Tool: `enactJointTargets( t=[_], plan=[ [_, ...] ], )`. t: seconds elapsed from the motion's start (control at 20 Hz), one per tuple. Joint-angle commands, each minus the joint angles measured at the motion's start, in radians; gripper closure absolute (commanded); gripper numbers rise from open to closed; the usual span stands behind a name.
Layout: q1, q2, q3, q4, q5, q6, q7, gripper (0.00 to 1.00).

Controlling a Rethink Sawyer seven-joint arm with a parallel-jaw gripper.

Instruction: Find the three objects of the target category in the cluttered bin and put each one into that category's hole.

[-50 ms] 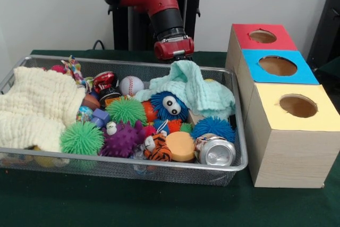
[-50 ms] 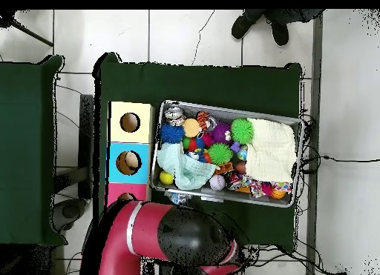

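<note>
Gripper point(image 1: 176, 57) hangs at the bin's point(image 1: 240, 131) twelve o'clock rim, its opening not discernible; descending, it could snag the green cloth point(image 1: 199, 91) lying just in front.

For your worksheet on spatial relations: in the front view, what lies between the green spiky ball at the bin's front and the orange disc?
A purple spiky ball and a tiger toy, in the front view.
</note>
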Motion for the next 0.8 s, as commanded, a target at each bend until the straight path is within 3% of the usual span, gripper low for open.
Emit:
enactJointTargets(
  t=[0.05, 0.35, 0.6, 0.8],
  plan=[
    [-0.057, -0.113, 0.128, 0.036, 0.073, 0.603, 0.224, 0.0],
    [-0.092, -0.178, 0.134, 0.117, 0.049, 0.689, 0.199, 0.0],
    [-0.086, -0.108, 0.122, 0.098, 0.084, 0.636, 0.178, 0.0],
    [-0.088, -0.094, 0.125, 0.088, 0.09, 0.635, 0.174, 0.0]
  ],
)
